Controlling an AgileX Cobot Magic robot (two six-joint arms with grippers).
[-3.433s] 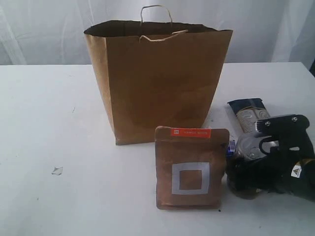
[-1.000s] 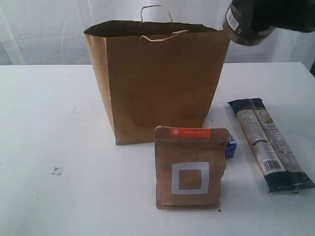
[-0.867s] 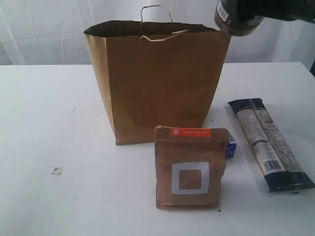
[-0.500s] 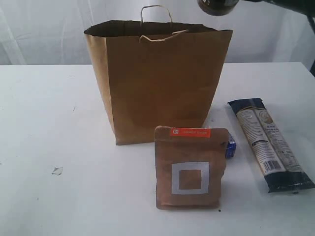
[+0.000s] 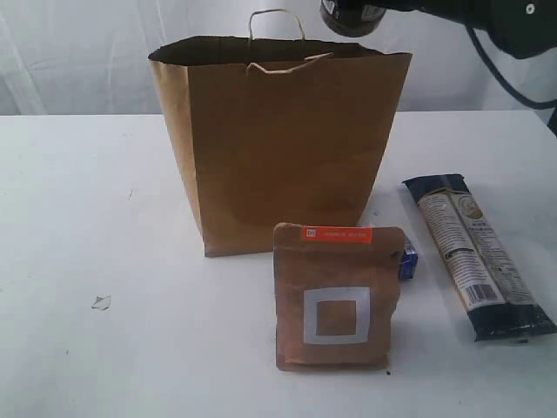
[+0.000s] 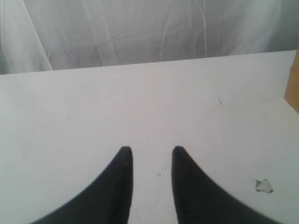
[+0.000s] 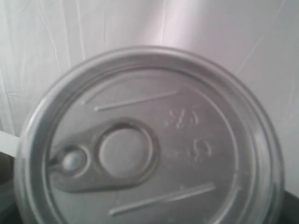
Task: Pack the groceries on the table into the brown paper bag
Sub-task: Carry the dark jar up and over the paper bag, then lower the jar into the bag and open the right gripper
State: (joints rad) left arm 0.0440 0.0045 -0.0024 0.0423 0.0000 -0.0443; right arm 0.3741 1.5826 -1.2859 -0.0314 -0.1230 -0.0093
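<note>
Because the small dark jar point(image 5: 351, 17) hangs above the open top of the paper bag point(image 5: 278, 148), pinched by the right hand point(image 5: 381, 10), I judge it stiff, smooth-sided and fairly weighty. It is best gripped around its body, and a drop could dent its metal pull-tab end point(image 7: 140, 149). The left hand point(image 6: 149, 151) hovers over the tabletop point(image 6: 93, 107), slightly spread and holding nothing. The right hand's grip is cut off at the frame edge and the bag's inside is hidden. A small blue thing point(image 5: 409, 259) behind the pouch point(image 5: 339, 300) is unclear.
</note>
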